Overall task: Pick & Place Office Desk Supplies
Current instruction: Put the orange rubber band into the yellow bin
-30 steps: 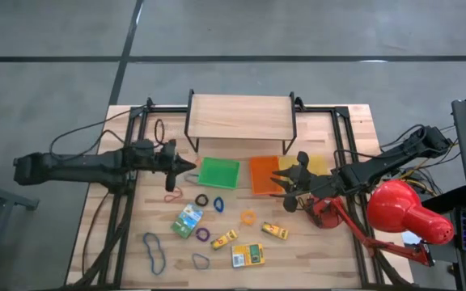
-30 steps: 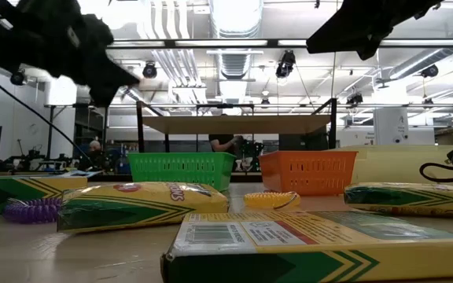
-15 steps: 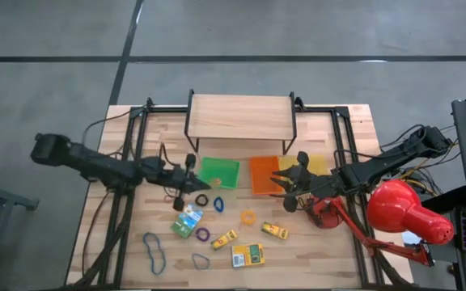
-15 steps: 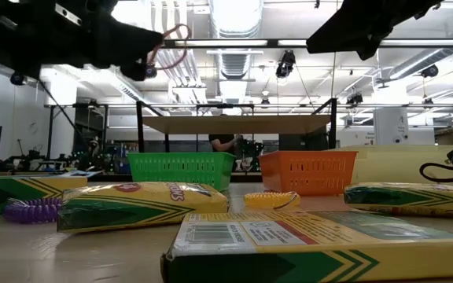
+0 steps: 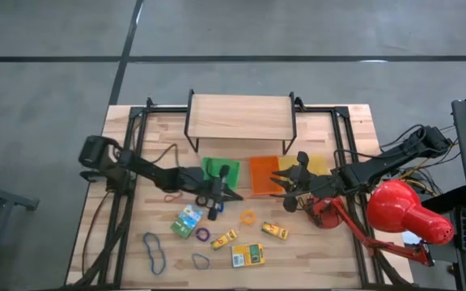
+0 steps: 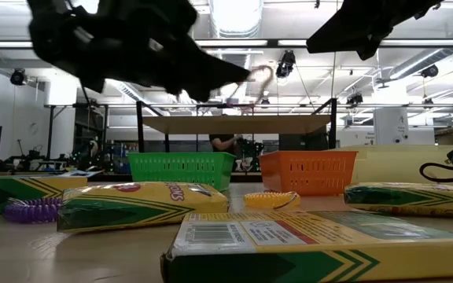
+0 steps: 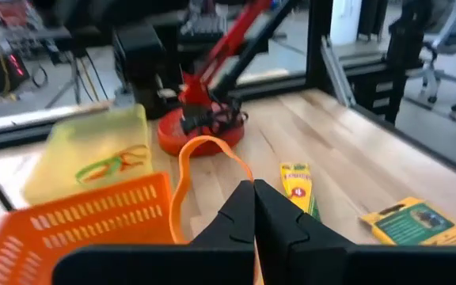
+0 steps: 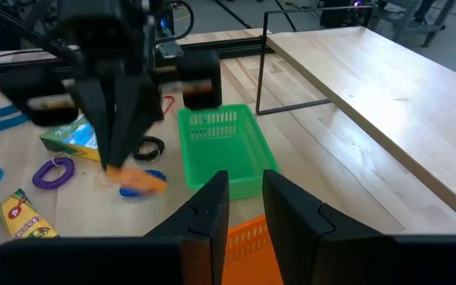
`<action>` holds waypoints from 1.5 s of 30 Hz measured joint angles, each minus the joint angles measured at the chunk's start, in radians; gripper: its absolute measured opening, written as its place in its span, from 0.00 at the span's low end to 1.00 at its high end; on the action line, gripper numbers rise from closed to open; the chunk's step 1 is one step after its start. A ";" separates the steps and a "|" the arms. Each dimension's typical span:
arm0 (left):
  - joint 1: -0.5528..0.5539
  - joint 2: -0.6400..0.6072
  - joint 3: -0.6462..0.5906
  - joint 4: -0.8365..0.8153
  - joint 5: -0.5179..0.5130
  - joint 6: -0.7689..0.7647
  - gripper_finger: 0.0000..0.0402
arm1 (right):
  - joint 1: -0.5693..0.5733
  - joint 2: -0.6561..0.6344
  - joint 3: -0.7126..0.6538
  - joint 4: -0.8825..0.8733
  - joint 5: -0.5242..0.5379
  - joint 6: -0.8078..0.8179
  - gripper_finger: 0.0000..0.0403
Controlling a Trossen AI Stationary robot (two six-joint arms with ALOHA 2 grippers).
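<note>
My left gripper (image 5: 235,196) hangs over the table just in front of the gap between the green tray (image 5: 218,171) and the orange tray (image 5: 264,174). It is shut on an orange rubber band (image 7: 204,170), which the low view also shows (image 6: 259,79). My right gripper (image 8: 244,207) hovers above the orange tray's right part (image 5: 285,187), open, with nothing between its fingers. Printed boxes (image 5: 188,220) (image 5: 247,255) and loose bands (image 5: 154,249) (image 5: 203,234) lie flat on the wood. My left gripper pinches the orange band between its two shut fingertips (image 7: 244,207); the stretch inside the pinch is hidden by the fingers. The fingers reach in almost level from the table's left. The loop (image 7: 212,146) stands out ahead of the tips, arching upward, lifted clear of the table.
A yellow tray (image 5: 315,166) with bands in it sits right of the orange one. A wooden shelf on black legs (image 5: 239,117) stands behind the trays. A big red lamp (image 5: 403,210) with its round base (image 5: 324,212) takes the right side. More boxes (image 5: 224,238) (image 5: 275,231) lie near the front.
My left gripper has swept toward the table's right edge, from left of the green tray to the near side of the gap between green and orange trays. It has sunk a little and rolled, staying shut with the band carried along. My right arm has kept still.
</note>
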State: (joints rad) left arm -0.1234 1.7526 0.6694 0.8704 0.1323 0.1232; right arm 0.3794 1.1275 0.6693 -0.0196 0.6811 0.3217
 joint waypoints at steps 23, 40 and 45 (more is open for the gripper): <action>-0.007 0.305 0.269 -0.168 0.018 0.008 0.00 | -0.001 0.000 0.000 0.000 0.000 0.000 0.23; 0.002 0.396 0.374 -0.270 0.020 -0.049 0.15 | 0.000 0.000 0.001 0.000 0.000 0.000 0.17; 0.005 0.395 0.374 -0.270 0.022 -0.052 0.34 | 0.000 0.000 0.001 -0.001 0.000 0.000 0.17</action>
State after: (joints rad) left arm -0.1181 2.1479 1.0431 0.6000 0.1539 0.0711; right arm 0.3794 1.1275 0.6701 -0.0204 0.6809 0.3218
